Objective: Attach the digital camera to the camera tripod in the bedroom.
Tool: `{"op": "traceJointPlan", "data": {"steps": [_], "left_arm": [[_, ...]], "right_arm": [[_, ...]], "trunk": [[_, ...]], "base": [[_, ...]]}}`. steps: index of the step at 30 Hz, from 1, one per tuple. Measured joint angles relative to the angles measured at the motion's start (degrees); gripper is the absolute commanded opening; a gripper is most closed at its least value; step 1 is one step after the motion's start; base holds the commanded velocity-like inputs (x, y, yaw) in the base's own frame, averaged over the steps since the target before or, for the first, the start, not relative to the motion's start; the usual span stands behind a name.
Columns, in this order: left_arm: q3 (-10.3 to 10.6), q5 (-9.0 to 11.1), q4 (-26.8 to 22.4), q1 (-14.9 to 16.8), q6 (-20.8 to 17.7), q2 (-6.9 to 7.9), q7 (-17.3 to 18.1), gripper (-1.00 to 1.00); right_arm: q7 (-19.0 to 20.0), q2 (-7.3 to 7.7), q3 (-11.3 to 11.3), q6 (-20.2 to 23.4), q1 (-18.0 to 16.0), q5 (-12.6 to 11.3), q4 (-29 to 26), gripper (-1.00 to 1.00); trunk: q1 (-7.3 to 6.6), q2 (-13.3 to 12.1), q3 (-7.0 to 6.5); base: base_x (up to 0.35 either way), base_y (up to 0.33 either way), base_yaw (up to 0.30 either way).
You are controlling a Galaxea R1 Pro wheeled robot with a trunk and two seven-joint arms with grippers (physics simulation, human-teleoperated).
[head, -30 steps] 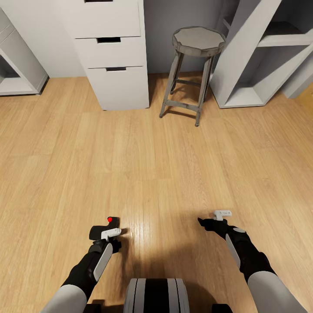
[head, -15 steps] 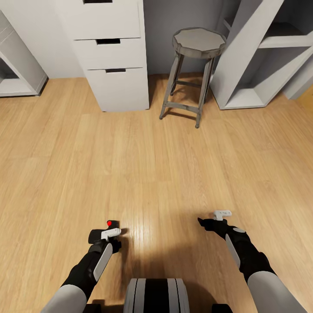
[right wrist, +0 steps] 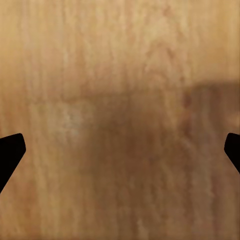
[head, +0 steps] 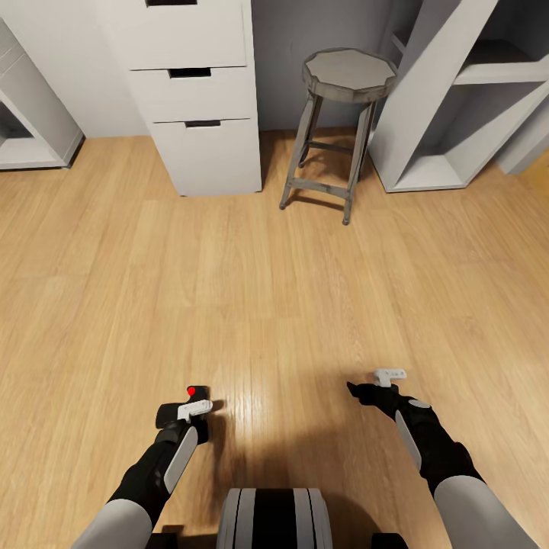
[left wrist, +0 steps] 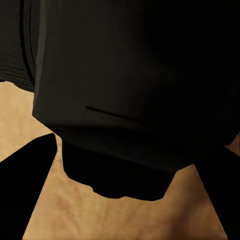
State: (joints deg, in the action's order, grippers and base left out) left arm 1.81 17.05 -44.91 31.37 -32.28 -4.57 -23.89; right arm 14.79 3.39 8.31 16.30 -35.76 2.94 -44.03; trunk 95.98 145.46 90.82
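Note:
My left gripper (head: 185,412) is shut on the digital camera (head: 180,405), a small black box with a red button (head: 191,391) on top, held low over the wood floor. Seen from the left wrist, the camera's dark body (left wrist: 135,90) sits close between the fingers. My right gripper (head: 375,385) hangs open over bare floor at the lower right, nothing between its fingertips (right wrist: 11,150). The camera tripod is out of view.
A white drawer cabinet (head: 200,99) stands ahead at centre-left, with a grey round stool (head: 339,114) beside it. White cube shelving (head: 465,99) is at the far right, and a low white unit (head: 30,130) at the far left. Wood plank floor (head: 274,282) lies between.
The camera in my left gripper has tilted slightly and shifted a little toward me. The right arm and the room view stay the same.

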Motion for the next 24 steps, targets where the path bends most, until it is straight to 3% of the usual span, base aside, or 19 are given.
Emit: {"op": "traceJointPlan", "data": {"steps": [13, 19, 22, 23, 24], "left_arm": [[0.01, -0.19, -0.45, -0.01, 0.18, -0.06, -0.13, -1.0], [0.73, -0.09, -4.48, -0.01, 0.03, -0.56, -0.61, -1.0], [1.75, -0.07, -8.77, -0.01, -0.33, -0.65, -0.62, -1.0], [9.07, 0.29, -15.2, -0.03, -10.05, -2.3, -12.44, -1.0], [10.05, 3.36, -24.62, -0.04, -9.09, -5.11, -13.56, -1.0]], "right_arm": [[-0.03, -0.02, 0.08, 0.0, 0.0, -0.12, 0.0, 1.0], [0.04, 0.05, 0.2, -0.09, 0.0, -0.37, -0.12, 1.0], [0.24, -0.03, 0.3, -0.05, 0.0, -0.55, -0.73, 1.0], [6.5, -1.92, 0.04, 6.77, 0.27, -3.14, -8.49, 1.0], [7.17, -2.1, 0.08, 7.09, 0.26, -3.21, -12.12, 1.0]], "trunk": [[0.0, 0.0, 0.0], [0.0, 0.0, 0.0], [0.0, 0.0, 0.0], [0.01, 0.0, 0.01], [0.0, 0.0, 0.0]], "base": [[0.0, 0.0, 0.0], [0.0, 0.0, 0.0], [0.0, 0.0, 0.0], [0.0, 0.0, 0.0], [0.0, 0.0, 0.0]]}}
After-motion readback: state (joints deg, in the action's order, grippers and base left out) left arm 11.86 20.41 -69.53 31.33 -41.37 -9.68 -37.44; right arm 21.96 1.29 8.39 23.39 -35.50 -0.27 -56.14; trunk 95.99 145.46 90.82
